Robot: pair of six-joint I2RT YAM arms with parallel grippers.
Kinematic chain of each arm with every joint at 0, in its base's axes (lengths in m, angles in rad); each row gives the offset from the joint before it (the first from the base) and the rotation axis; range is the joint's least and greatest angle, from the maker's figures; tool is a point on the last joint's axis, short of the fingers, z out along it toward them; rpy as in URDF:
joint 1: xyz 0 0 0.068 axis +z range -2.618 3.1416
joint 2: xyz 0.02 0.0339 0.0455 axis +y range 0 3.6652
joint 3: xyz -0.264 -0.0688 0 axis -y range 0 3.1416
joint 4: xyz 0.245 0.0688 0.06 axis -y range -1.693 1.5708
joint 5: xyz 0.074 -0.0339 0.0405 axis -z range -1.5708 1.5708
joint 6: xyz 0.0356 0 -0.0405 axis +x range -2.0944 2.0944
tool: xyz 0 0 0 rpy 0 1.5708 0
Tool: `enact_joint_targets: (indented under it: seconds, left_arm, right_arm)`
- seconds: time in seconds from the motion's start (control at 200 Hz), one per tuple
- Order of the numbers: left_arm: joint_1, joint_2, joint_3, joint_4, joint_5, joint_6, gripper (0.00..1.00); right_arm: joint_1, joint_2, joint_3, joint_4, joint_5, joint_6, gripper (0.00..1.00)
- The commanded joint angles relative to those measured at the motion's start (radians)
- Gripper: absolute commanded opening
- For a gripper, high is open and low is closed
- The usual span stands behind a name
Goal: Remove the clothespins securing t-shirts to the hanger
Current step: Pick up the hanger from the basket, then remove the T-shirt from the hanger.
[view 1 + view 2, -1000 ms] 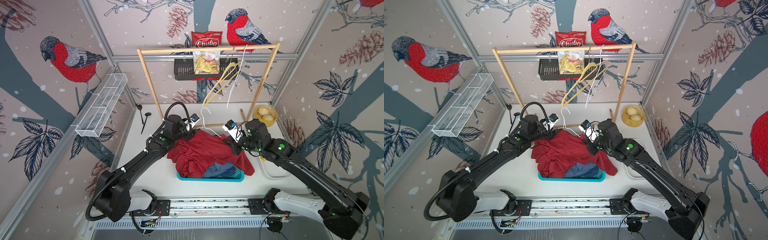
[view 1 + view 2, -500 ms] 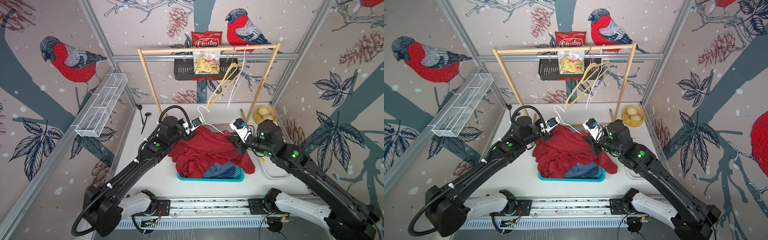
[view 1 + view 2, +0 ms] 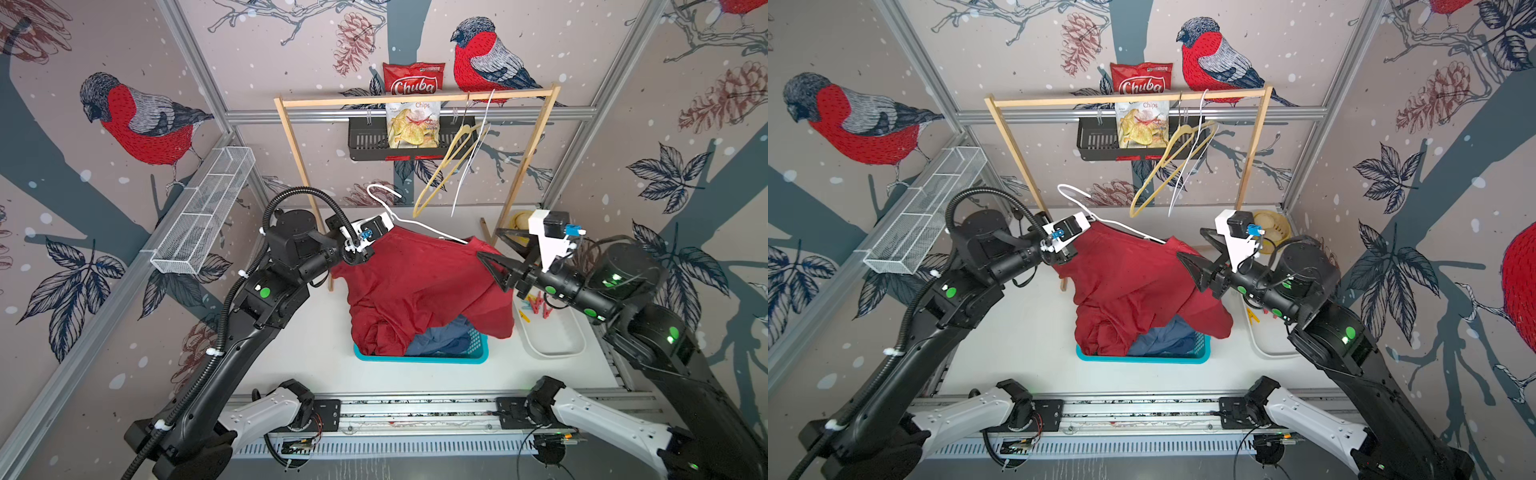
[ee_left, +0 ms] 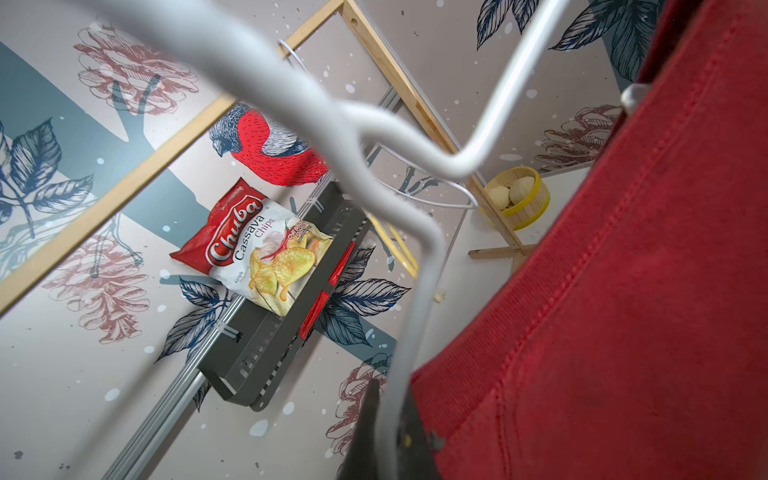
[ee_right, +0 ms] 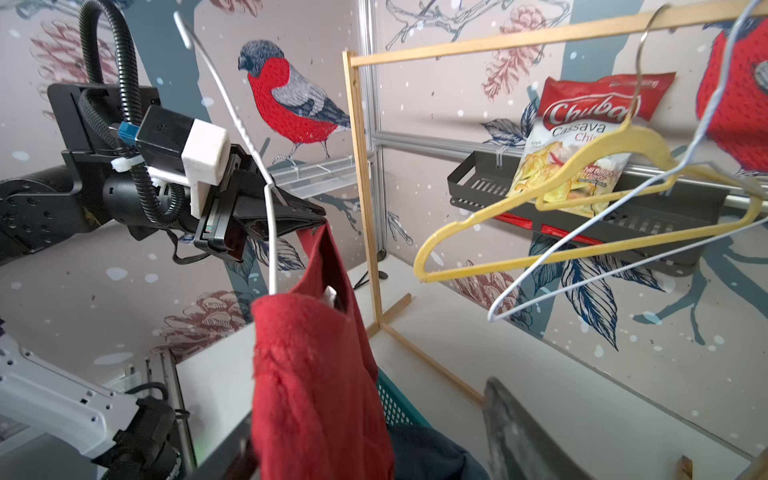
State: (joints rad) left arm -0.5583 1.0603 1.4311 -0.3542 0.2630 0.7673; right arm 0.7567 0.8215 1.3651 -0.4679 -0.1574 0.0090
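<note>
The left gripper [image 5: 313,216], pinching the white hanger [image 5: 271,241], should hold it steady while the spread, empty right gripper [image 3: 488,242] checks the red t-shirt [image 3: 415,286] for clothespins [image 3: 538,303]; those seen lie in the tray [image 3: 552,345] at its 3 o'clock.

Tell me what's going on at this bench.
The left gripper is clamped shut on the white hanger near its neck, holding up the red t-shirt, whose lower part drapes into the teal basket over a blue t-shirt. The right gripper is open and empty beside the red shirt's other shoulder. Several clothespins lie in the white tray near the right arm.
</note>
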Motion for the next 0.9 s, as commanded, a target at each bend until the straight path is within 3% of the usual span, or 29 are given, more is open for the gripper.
enact_joint_targets:
  seconds: [0.0, 0.1, 0.355, 0.635, 0.735, 0.896]
  left_arm:
    - [0.001, 0.007, 0.079, -0.115, 0.024, 0.03, 0.0]
    - [0.002, 0.022, 0.132, -0.178, -0.002, 0.025, 0.0]
    - [0.001, 0.064, 0.24, -0.242, -0.121, -0.073, 0.0]
    - [0.001, 0.067, 0.302, -0.301, -0.144, -0.057, 0.0]
    - [0.001, 0.049, 0.286, -0.294, -0.167, -0.045, 0.0]
    - [0.002, 0.038, 0.283, -0.295, -0.194, -0.038, 0.0]
  right_arm:
    - [0.0, -0.016, 0.024, -0.017, 0.059, 0.042, 0.74]
    - [-0.001, -0.018, 0.034, -0.05, 0.027, 0.049, 0.75]
    - [0.0, -0.006, 0.002, -0.025, -0.251, 0.096, 0.85]
    - [0.0, -0.016, 0.0, -0.041, -0.228, 0.091, 0.88]
    - [0.0, -0.016, 0.005, -0.056, -0.215, 0.092, 0.81]
    - [0.0, -0.009, 0.011, -0.084, -0.177, 0.088, 0.53]
